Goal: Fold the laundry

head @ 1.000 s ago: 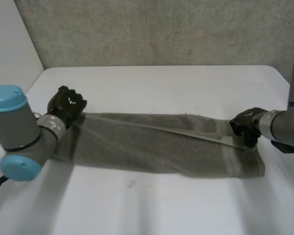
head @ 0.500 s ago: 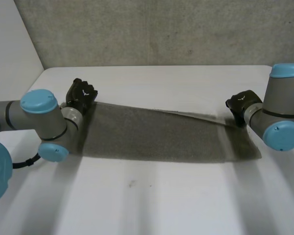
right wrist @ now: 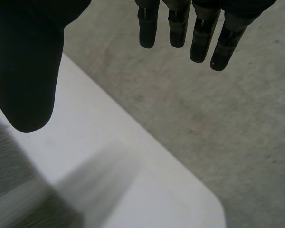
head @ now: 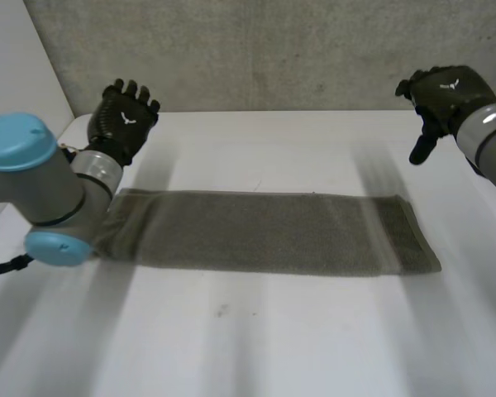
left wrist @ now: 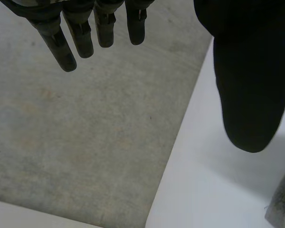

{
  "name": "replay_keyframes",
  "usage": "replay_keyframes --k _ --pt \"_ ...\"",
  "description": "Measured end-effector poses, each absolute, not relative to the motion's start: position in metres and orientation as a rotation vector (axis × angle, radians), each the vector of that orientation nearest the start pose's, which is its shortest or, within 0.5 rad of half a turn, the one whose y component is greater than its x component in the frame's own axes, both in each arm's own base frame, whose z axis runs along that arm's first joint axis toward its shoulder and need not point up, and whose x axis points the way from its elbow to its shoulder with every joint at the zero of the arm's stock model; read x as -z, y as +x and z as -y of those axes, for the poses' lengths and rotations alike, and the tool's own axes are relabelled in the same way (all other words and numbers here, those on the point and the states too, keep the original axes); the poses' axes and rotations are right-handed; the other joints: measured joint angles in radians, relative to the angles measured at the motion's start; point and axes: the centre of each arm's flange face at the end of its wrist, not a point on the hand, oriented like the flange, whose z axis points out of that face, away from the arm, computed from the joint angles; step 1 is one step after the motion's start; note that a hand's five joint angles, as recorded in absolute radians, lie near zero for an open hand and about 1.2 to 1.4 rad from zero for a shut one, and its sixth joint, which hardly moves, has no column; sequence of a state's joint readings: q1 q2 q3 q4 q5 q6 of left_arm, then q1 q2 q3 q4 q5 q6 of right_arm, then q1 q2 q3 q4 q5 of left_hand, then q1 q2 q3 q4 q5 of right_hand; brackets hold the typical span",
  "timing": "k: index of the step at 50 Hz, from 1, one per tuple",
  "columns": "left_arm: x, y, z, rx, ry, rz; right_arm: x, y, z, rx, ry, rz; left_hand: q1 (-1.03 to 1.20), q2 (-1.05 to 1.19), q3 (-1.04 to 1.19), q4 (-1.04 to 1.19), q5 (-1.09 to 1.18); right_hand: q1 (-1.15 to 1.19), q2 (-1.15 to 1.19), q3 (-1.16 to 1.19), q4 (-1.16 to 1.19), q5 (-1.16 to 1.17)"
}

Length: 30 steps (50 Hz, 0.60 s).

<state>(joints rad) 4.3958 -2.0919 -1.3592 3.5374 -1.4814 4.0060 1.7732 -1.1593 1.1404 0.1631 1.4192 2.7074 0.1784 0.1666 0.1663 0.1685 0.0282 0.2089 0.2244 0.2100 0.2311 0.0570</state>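
A grey-green towel (head: 264, 231) lies flat on the white table (head: 256, 339), folded into a long narrow band that runs from 9 o'clock to 3 o'clock across the table's middle. Its edges look fairly even, and a paler stripe crosses it near the 3 o'clock end. The 9 o'clock end is partly hidden behind the left arm (head: 33, 182).

The left hand (head: 124, 116) hangs in the air at about 10 o'clock from the towel's middle, over the far corner of the table, well apart from the cloth. Its fingers (left wrist: 83, 40) are straight and spread, with the thumb (left wrist: 249, 80) set wide of them, and it holds nothing. In its wrist view the table's edge and the concrete floor (left wrist: 85, 142) lie beyond the fingertips, and a bit of the towel's edge shows just beside the thumb.

The right hand (head: 446, 89) hangs at about 2 o'clock from the towel's middle, also clear of the cloth. Its fingers (right wrist: 202, 40) are straight, the thumb (right wrist: 23, 71) stands apart from them, and nothing is between them.
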Motion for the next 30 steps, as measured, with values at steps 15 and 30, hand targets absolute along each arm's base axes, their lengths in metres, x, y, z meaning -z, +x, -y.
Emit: replay_keyframes --k 15,30 --pt "-0.226 -0.230 0.305 2.210 0.862 -1.985 -0.207 0.189 0.305 1.700 -0.860 -2.447 0.000 -0.001 0.000 0.000 0.000 0.000 0.000 0.000 0.000 0.000" --pt "-0.212 -0.211 0.308 2.174 0.743 -2.106 -0.146 0.173 0.304 1.629 -0.845 -2.486 0.000 -0.001 0.000 0.000 0.000 0.294 0.361 0.376 0.354 0.330"
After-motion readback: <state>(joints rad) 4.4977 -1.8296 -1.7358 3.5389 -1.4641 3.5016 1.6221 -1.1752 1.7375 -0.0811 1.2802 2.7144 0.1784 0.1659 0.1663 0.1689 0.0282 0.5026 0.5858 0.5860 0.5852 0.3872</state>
